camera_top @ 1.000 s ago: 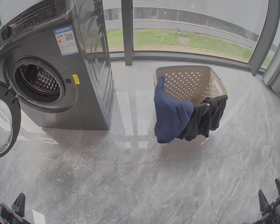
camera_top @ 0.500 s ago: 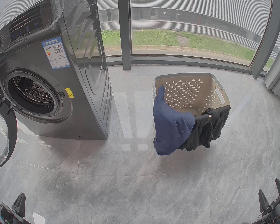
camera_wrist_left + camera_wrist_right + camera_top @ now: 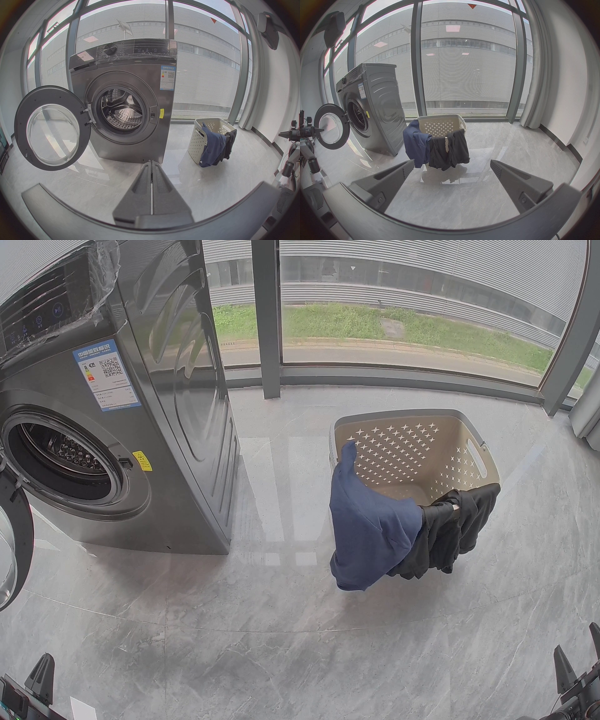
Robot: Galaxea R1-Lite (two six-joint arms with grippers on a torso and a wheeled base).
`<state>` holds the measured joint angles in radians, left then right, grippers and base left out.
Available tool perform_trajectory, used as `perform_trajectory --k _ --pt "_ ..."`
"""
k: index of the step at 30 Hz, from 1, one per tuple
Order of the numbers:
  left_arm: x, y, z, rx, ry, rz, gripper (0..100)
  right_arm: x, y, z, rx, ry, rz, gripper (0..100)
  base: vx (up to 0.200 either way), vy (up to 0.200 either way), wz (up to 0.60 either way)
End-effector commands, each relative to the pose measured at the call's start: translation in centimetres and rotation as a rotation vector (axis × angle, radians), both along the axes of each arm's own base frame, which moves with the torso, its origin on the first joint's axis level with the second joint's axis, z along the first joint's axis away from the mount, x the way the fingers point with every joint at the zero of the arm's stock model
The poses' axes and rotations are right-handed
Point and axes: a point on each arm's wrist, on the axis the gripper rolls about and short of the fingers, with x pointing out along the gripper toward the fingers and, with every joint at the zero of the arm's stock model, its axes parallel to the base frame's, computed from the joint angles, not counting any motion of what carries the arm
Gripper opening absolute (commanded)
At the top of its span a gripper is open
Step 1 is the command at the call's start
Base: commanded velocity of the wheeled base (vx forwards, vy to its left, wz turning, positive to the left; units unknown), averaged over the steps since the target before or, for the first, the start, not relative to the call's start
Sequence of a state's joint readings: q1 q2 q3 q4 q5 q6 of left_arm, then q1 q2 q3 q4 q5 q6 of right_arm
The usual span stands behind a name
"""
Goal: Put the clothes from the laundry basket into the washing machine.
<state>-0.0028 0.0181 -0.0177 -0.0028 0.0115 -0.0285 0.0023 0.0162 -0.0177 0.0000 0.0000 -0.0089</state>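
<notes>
The whole robot has moved closer. Blue garment point(image 3: 369, 527) and black garment point(image 3: 451, 534) drape the near rim of the laundry basket point(image 3: 406, 417), right of the washing machine point(image 3: 175, 427), well beyond the left gripper point(image 3: 151, 165), pinched together, and the right gripper point(image 3: 451, 163), spread wide.

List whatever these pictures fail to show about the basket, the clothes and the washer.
- Head view: the blue garment and black garment draped over the near rim hide the front floor of the laundry basket; more clothes there cannot be ruled out.
- Head view: the left edge cuts off the washer door.
- Left wrist view: the lower front of the drum is hidden behind its door ring.
</notes>
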Motion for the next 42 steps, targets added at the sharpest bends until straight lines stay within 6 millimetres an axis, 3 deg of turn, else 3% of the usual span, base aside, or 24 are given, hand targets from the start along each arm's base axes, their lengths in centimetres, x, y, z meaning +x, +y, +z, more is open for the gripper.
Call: perform_trajectory --k 1,20,35,42 --pt "0.00 0.00 -0.52 -0.001 0.001 0.000 0 0.07 0.00 -0.46 0.000 0.009 0.001 100 0.000 -0.200 0.00" --pt "0.00 0.00 -0.52 -0.008 0.001 0.000 0 0.07 0.00 -0.46 0.000 0.009 0.002 100 0.000 -0.200 0.00" --pt "0.00 0.00 -0.52 -0.010 0.001 0.000 0 0.07 0.01 -0.46 0.000 0.009 0.004 100 0.000 0.000 0.00" --pt "0.00 0.00 -0.54 -0.007 0.002 0.000 0 0.07 0.01 -0.46 0.000 0.009 0.004 100 0.200 0.000 0.00"
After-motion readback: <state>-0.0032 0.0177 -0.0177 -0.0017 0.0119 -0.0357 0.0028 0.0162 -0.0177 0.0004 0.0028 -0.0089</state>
